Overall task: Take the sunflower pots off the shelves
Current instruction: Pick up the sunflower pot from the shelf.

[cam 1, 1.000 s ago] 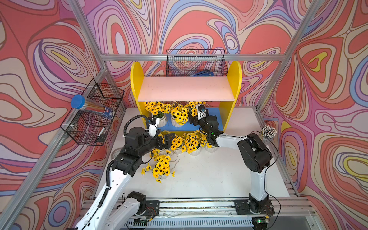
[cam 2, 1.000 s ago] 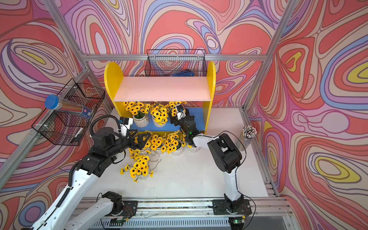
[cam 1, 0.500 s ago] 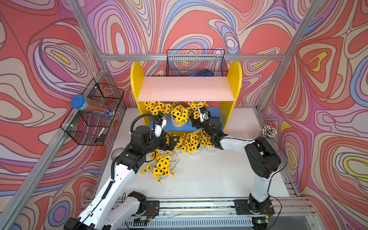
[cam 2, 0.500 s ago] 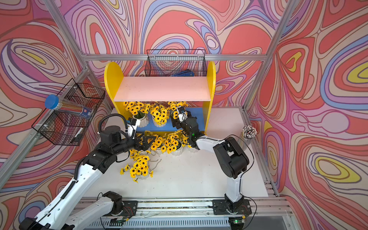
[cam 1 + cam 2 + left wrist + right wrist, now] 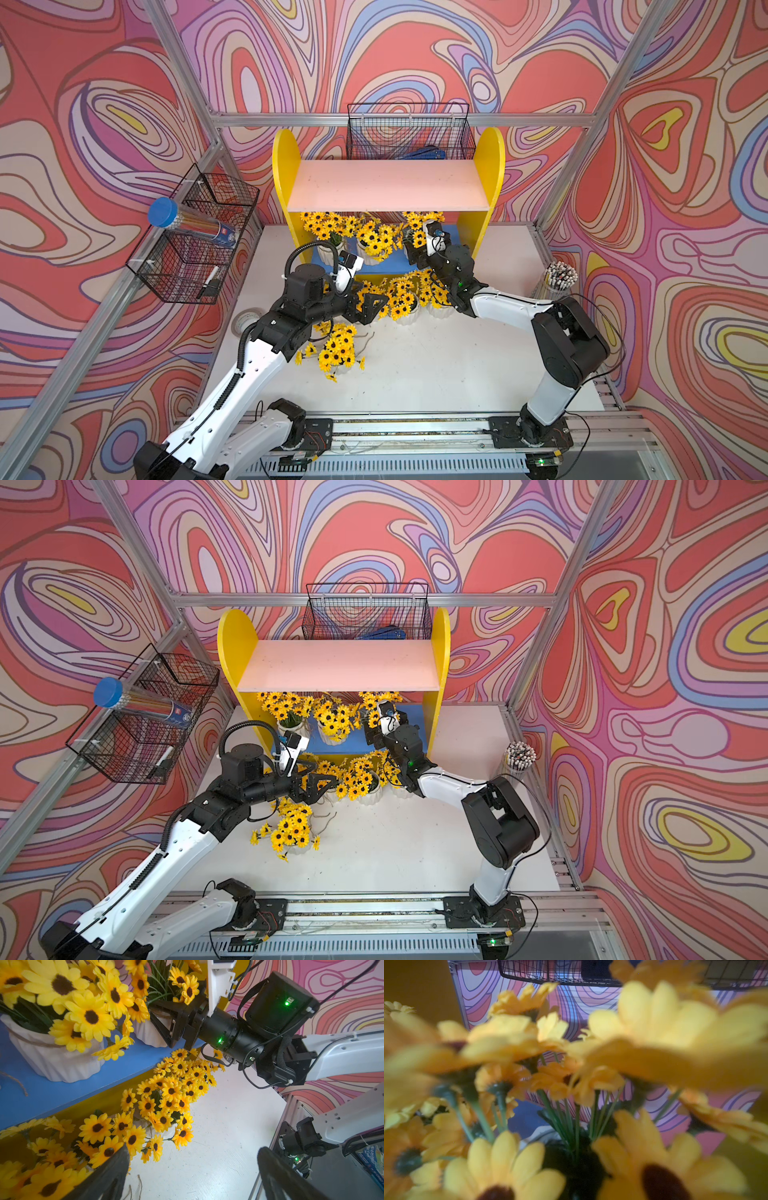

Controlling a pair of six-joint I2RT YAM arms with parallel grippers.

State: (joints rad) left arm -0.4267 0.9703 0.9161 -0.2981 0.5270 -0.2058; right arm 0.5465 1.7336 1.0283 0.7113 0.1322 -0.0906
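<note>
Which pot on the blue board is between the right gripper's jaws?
The rightmost pot: the right gripper's open jaws flank it. The middle pot and left pot stand free.

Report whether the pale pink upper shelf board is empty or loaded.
Empty: the pale pink flat upper board is bare in both top views, with nothing standing on it.

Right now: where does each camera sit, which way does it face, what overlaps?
Top views: high in front, looking down at the shelves; both arms show.
Left wrist: on left arm, facing lower board and right tool; own left tool shows.
Right wrist: amid blurred sunflowers, facing the back wall; no body visible.
Shared: top and left wrist views show the right tool.
</note>
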